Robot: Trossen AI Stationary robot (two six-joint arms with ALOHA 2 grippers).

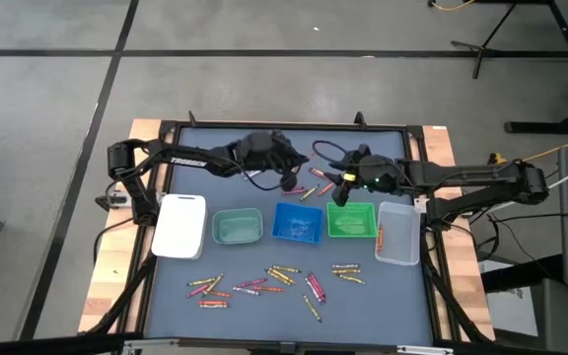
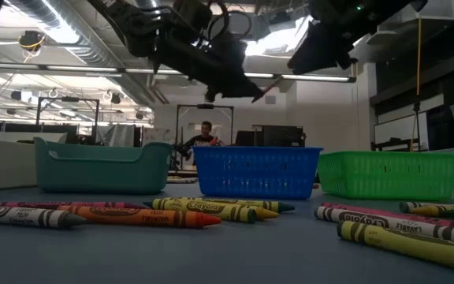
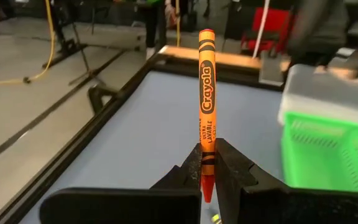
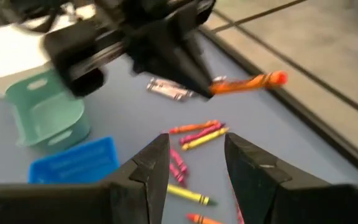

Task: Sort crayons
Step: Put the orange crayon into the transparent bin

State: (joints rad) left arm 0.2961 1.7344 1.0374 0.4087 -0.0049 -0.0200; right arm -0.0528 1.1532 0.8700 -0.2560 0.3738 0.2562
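left fingers (image 3: 208, 163) pinched, right fingers (image 4: 156, 163) spread

My overhead view is evenly lit, shadows faint. At table height, bright ceiling strips (image 2: 77, 71) silhouette my arms. Motion blur smears my right wrist view.

Counts: five trays (image 1: 236, 227) in a row — white, teal, blue, green, clear. Crayons (image 1: 279, 276): dozens, too small to count. Two arms.
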